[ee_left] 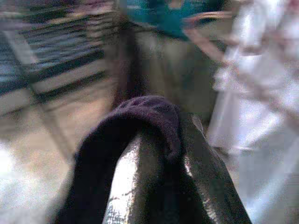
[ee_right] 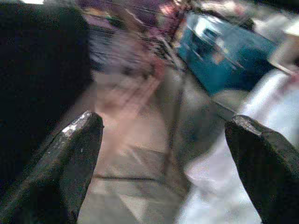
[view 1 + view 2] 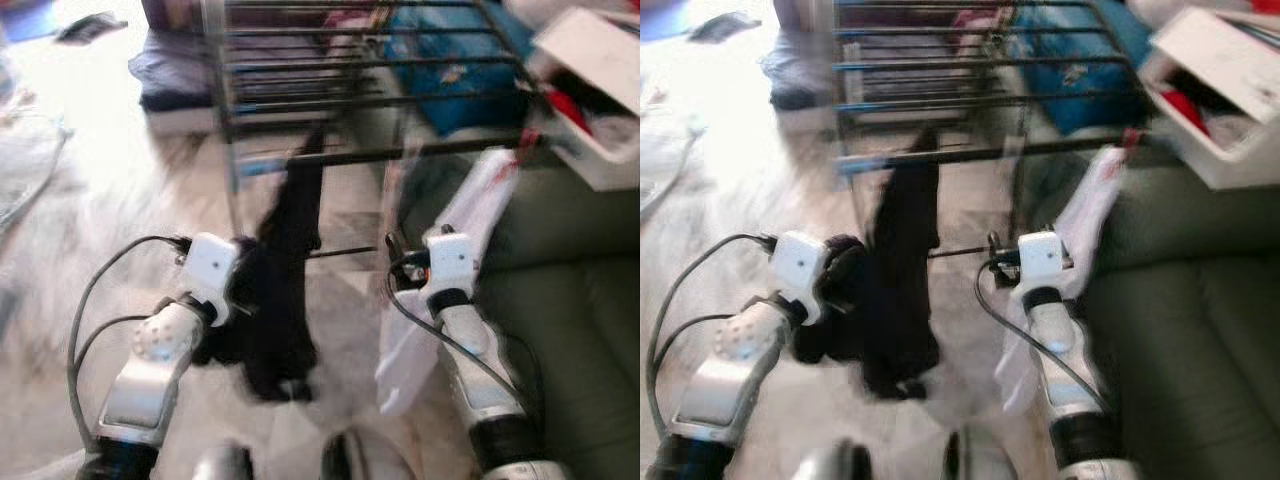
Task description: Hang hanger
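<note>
All views are blurred. A long black garment (image 3: 288, 262) hangs down from the front rail of the dark metal drying rack (image 3: 380, 155) to near the floor. My left gripper (image 1: 161, 135) is pressed into its lower part, fingers together with dark cloth (image 1: 149, 109) draped over their tips. My right gripper (image 2: 166, 123) is open and holds nothing, beside a white garment (image 3: 472, 215) that hangs from the rack's right end. I cannot make out a hanger in the blur.
A grey-green sofa (image 3: 575, 320) lies along the right. A white box (image 3: 600, 90) of things sits above it. A blue bundle (image 3: 465, 70) lies behind the rack. Pale tiled floor (image 3: 110, 210) stretches to the left.
</note>
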`<state>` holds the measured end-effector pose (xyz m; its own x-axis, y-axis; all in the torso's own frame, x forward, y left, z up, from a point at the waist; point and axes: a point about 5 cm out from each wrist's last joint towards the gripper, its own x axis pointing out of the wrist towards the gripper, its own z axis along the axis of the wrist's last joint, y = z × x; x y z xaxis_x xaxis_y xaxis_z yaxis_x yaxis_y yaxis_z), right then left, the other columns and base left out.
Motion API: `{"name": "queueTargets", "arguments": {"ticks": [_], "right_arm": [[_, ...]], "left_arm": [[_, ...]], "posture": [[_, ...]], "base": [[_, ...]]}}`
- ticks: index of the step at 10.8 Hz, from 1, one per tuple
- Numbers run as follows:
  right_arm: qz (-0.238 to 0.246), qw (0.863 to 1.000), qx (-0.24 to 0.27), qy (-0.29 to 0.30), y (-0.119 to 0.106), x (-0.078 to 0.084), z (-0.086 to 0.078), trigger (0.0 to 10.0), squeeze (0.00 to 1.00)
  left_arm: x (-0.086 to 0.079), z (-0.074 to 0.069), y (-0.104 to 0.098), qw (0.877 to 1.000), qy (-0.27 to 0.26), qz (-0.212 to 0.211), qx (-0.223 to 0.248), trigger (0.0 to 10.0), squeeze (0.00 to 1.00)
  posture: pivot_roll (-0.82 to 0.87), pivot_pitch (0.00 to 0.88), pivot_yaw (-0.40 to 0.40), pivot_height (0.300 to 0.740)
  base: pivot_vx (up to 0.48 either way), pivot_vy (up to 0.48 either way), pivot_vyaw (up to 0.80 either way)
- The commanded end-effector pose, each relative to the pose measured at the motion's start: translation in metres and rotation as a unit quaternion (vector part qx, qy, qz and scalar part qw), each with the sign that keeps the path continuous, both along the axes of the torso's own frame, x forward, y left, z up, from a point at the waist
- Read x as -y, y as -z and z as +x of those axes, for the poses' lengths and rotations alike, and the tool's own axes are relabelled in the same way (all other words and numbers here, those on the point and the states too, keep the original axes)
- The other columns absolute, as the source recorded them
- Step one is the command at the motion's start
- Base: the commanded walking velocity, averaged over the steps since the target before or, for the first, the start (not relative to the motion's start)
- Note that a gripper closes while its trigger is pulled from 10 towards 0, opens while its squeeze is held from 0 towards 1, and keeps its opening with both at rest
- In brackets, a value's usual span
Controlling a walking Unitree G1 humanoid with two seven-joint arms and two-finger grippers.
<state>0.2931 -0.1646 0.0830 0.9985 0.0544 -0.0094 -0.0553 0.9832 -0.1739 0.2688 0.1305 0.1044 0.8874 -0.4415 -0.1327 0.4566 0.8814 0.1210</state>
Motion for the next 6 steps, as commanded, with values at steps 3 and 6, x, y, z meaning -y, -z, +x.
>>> {"name": "queueTargets", "arguments": {"ticks": [3, 6], "right_arm": [[0.005, 1.000, -0.003, 0.002, 0.0013, -0.0012, -0.0014, 10.0, 0.00], [0.001, 1.000, -0.005, -0.011, 0.0018, -0.0046, -0.0015, 10.0, 0.00]], "left_arm": [[-0.0009, -0.0003, -0.0118, 0.999, 0.006, 0.005, 0.037, 10.0, 0.00], [0.0001, -0.0005, -0.0109, 0.999, 0.009, 0.010, 0.037, 10.0, 0.00]], "posture": [[-0.03, 0.113, -0.099, 0.740], [-0.03, 0.116, -0.100, 0.740]], "base": [[0.000, 0.154, 0.00], [0.000, 0.000, 0.00]]}}
